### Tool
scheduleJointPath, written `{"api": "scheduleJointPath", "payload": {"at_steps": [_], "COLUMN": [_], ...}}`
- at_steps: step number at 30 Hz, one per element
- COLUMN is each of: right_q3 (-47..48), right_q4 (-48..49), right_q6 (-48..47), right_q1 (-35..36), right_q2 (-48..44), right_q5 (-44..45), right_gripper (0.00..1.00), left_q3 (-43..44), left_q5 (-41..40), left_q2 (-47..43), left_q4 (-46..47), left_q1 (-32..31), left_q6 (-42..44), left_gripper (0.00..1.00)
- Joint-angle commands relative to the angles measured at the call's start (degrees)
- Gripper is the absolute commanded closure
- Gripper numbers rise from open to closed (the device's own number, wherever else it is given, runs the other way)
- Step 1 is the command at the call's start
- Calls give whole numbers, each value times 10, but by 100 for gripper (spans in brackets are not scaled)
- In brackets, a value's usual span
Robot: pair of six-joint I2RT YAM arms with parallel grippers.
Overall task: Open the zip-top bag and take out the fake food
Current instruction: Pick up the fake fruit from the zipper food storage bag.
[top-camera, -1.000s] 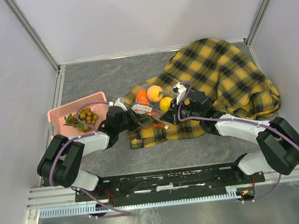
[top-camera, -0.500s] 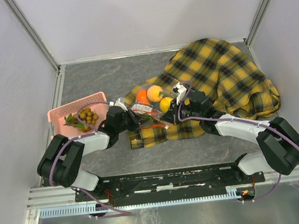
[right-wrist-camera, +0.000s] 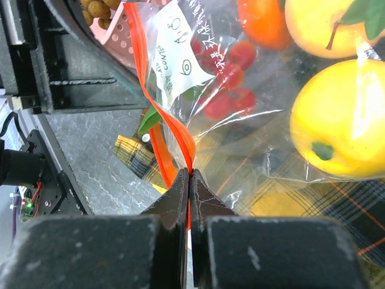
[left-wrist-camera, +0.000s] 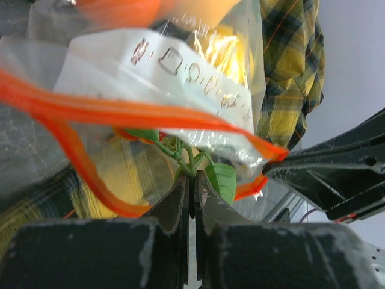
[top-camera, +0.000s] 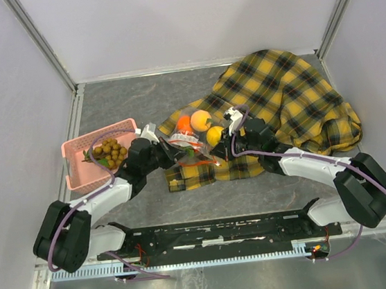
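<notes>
The zip-top bag (top-camera: 195, 134) lies on the plaid cloth, its red-orange zip strip (left-wrist-camera: 120, 111) parted into an open mouth. Inside it is fake food: an orange (right-wrist-camera: 261, 21), a yellow-orange fruit (right-wrist-camera: 331, 24), a lemon (right-wrist-camera: 337, 120) and red berries (right-wrist-camera: 228, 78). My left gripper (left-wrist-camera: 192, 176) reaches into the mouth from the left (top-camera: 175, 155), shut on a green leafy stem (left-wrist-camera: 191, 158). At the bag's right end (top-camera: 223, 148), my right gripper (right-wrist-camera: 189, 173) is shut on the zip strip (right-wrist-camera: 180, 135).
A pink basket (top-camera: 78, 173) at the left holds a tan-brown grape bunch (top-camera: 110, 152). The yellow-black plaid cloth (top-camera: 292, 98) spreads over the right and back of the grey table. Walls enclose the table on three sides.
My left jaws have closed on the green stem inside the bag's mouth. The left arm's elbow has swung down toward the near left. The right arm has not moved.
</notes>
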Motion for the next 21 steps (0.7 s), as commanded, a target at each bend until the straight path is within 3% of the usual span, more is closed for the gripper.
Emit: {"api": "scheduleJointPath", "payload": {"at_steps": [1, 21], "right_q3": [6, 9], "right_q4": [-2, 1], "right_q6": [-9, 1], "right_q1": [2, 2], "right_q2": [-26, -14], "right_q5": [39, 42], "right_gripper": [98, 98], "left_q3": [-11, -10], "left_q5": [18, 42], "left_q2": [-48, -188], "left_q4": [-33, -140], "left_q1": [-2, -2], "left_q6": [32, 28], "left_gripper": [97, 97]}}
